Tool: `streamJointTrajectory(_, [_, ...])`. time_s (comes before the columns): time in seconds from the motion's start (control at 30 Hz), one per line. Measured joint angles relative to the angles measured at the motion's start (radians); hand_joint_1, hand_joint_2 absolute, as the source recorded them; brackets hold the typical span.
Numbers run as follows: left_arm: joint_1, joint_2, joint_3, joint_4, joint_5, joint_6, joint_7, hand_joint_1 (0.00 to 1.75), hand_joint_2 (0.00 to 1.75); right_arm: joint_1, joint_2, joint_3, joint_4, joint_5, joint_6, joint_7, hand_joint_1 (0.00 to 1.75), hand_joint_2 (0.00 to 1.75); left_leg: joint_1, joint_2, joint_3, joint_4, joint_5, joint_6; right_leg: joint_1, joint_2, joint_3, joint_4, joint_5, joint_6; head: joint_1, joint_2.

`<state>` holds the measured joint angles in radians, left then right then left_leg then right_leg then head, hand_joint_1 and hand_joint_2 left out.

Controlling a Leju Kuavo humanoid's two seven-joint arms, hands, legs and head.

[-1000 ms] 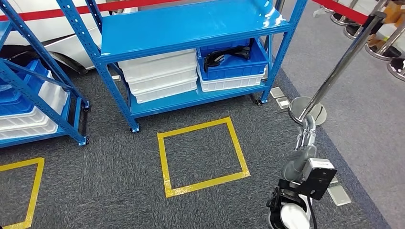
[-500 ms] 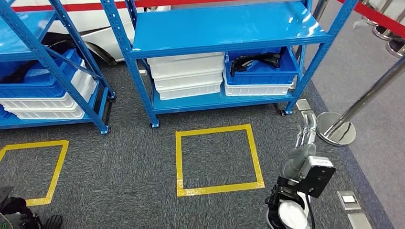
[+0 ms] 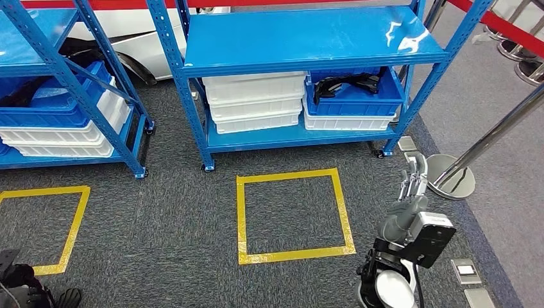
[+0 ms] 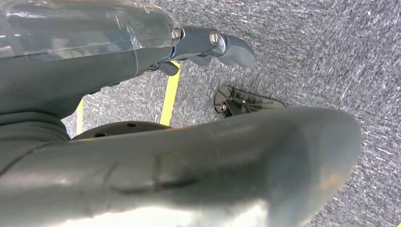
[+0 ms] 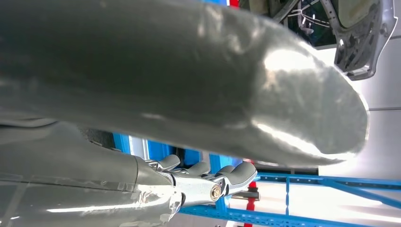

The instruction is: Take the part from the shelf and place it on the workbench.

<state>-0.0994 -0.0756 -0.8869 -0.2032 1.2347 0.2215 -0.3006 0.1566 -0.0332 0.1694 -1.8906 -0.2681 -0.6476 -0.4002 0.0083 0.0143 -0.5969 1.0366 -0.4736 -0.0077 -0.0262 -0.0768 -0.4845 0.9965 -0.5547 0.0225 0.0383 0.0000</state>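
Note:
A black part (image 3: 349, 82) lies in a blue bin (image 3: 351, 101) on the lower level of the blue shelf (image 3: 308, 38), ahead of me and a little to the right. My right hand (image 3: 412, 179) hangs low at the right, fingers stretched out and apart, holding nothing, well short of the shelf. In the right wrist view its fingers (image 5: 213, 182) are empty, with blue shelf bars beyond. My left hand (image 4: 208, 40) hangs over the grey carpet beside a yellow line, fingers extended, nothing in it.
White bins (image 3: 256, 102) are stacked left of the blue bin. A second shelf (image 3: 58, 102) with bins stands at the left. A yellow taped square (image 3: 292, 215) marks the carpet before the shelf. A stanchion base (image 3: 452, 183) and floor plates (image 3: 465, 269) lie right.
The whole picture has shifted right as the camera turned left; more of the second shelf and of the other yellow square has come into view. My right arm hangs the same way.

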Motion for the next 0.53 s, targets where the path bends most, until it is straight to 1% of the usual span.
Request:
streamJointTrajectory(0.33, [0.001, -0.008, 0.000, -0.005, 0.011, 0.005, -0.013, 0.00, 0.00, 0.003, -0.003, 0.000, 0.000, -0.018, -0.042, -0.015, 0.00, 0.00, 0.003, 0.000, 0.005, -0.001, 0.001, -0.002, 0.006, 0.000, 0.002, 0.002, 0.000, 0.000, 0.000, 0.000])
streamJointTrajectory(0.47, [0.001, -0.008, 0.000, -0.005, 0.012, -0.013, -0.002, 0.00, 1.75, 0.012, -0.004, 0.000, 0.000, -0.015, -0.044, -0.019, 0.00, 0.00, 0.004, 0.000, 0.006, -0.002, 0.001, -0.002, 0.007, 0.000, 0.002, 0.003, -0.001, -0.001, 0.000, 0.000])
streamJointTrajectory(0.53, [0.001, -0.008, 0.000, -0.005, 0.012, -0.016, 0.002, 0.00, 1.75, 0.015, -0.003, 0.000, -0.001, -0.005, -0.044, -0.015, 0.00, 0.00, 0.004, 0.000, 0.006, -0.002, 0.002, -0.002, 0.008, 0.000, 0.002, 0.003, -0.001, -0.001, 0.000, 0.000])
